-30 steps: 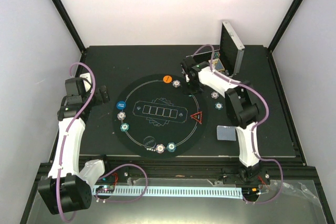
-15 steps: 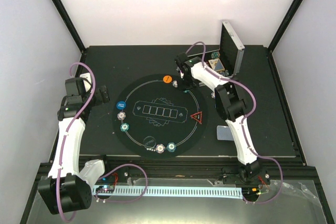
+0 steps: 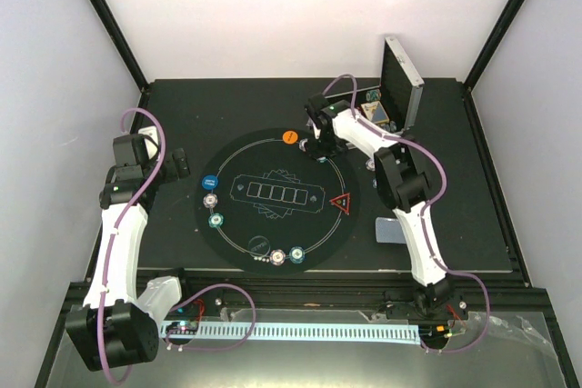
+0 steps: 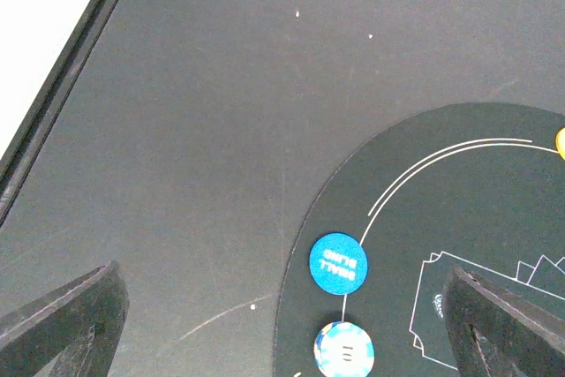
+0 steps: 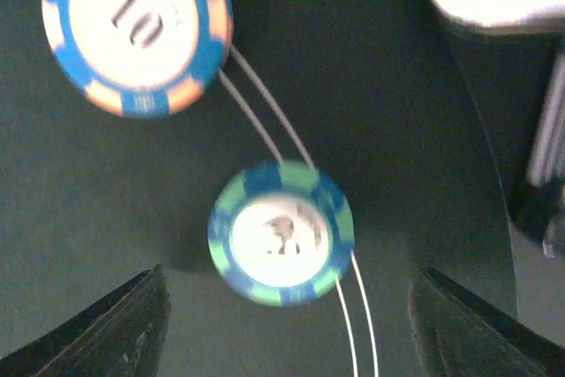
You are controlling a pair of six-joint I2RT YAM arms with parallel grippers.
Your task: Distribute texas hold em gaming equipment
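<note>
A: Right wrist: the right gripper (image 5: 291, 333) stands wide over a green chip (image 5: 281, 232) lying on the mat's (image 5: 88, 218) line, toward the bench's far edge.
B: Marking a seat, likely. The left gripper (image 4: 282, 328) gapes too, holding nothing, by the left edge.

Top external overhead, far; both wrists close, downward, sharing mat (image 3: 309, 229).
</note>
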